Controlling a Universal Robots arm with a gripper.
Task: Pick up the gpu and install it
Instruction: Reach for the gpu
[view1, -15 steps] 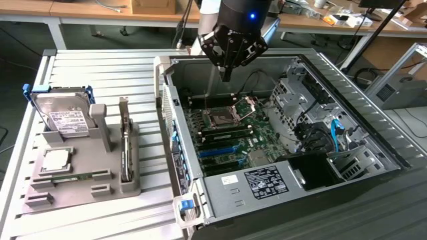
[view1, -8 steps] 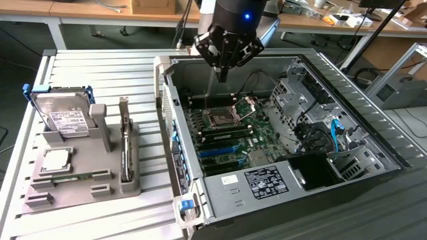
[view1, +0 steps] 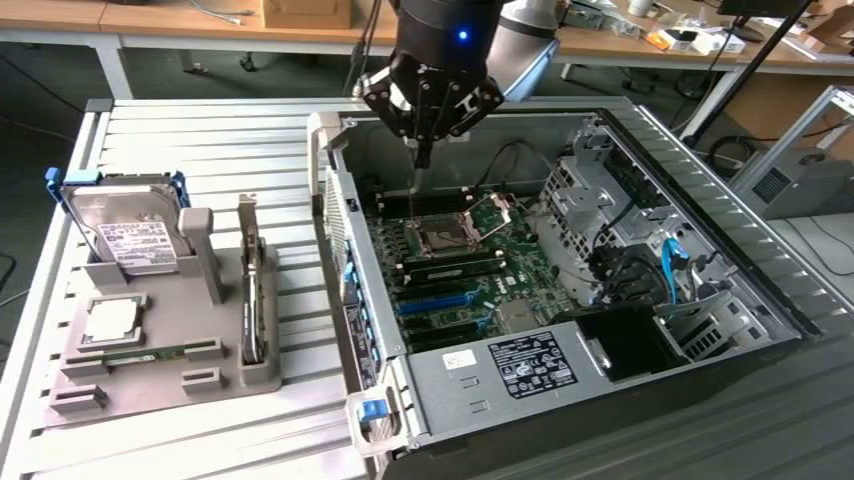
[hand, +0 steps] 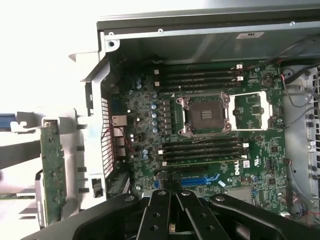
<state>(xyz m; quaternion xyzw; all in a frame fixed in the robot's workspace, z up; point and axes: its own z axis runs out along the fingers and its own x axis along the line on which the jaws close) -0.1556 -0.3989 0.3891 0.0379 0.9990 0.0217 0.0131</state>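
The gpu (view1: 248, 290) stands on its edge in a slot of the grey holder (view1: 160, 385), on the slatted table at the exterior view's left. In the wrist view the gpu (hand: 52, 170) shows edge-on as a narrow green card outside the case wall. My gripper (view1: 420, 165) hangs above the far part of the open computer case (view1: 534, 370), well apart from the gpu. Its black fingers (hand: 159, 210) point down over the motherboard (hand: 260, 165), pressed together with nothing between them.
The holder also carries a silver hard drive (view1: 127, 240), a processor (view1: 110, 318) and a memory stick (view1: 140, 352). Inside the case are an open processor socket (hand: 205, 114), memory slots (hand: 200, 150), blue card slots (view1: 434, 300), drive cages (view1: 587, 200) and a power supply (view1: 527, 365).
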